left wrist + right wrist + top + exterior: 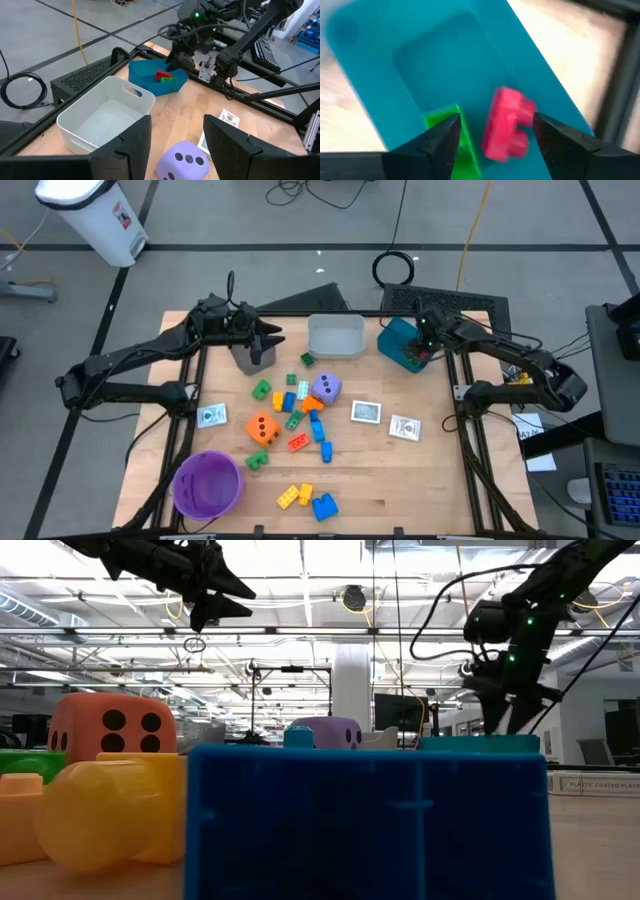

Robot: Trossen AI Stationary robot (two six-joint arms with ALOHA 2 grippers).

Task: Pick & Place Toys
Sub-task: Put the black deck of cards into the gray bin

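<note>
My right gripper (425, 348) is open over the teal bin (398, 343) at the table's far right. In the right wrist view its fingers (490, 142) stand on either side of a red brick (507, 131), apart from it; the red brick and a green brick (451, 125) are inside the bin. My left gripper (265, 340) is open and empty, high above the grey bin (250, 360). The purple die (326, 388), the orange die (263, 428), several small bricks (300, 405) and the whitish cards (366, 412) lie on the table.
A white bin (335, 335) stands between the grey and teal bins at the far edge. A purple bowl (208, 483) sits at the near left. More bricks (308, 498) lie near the front edge. Black metal frame rails run along the table's left and right sides.
</note>
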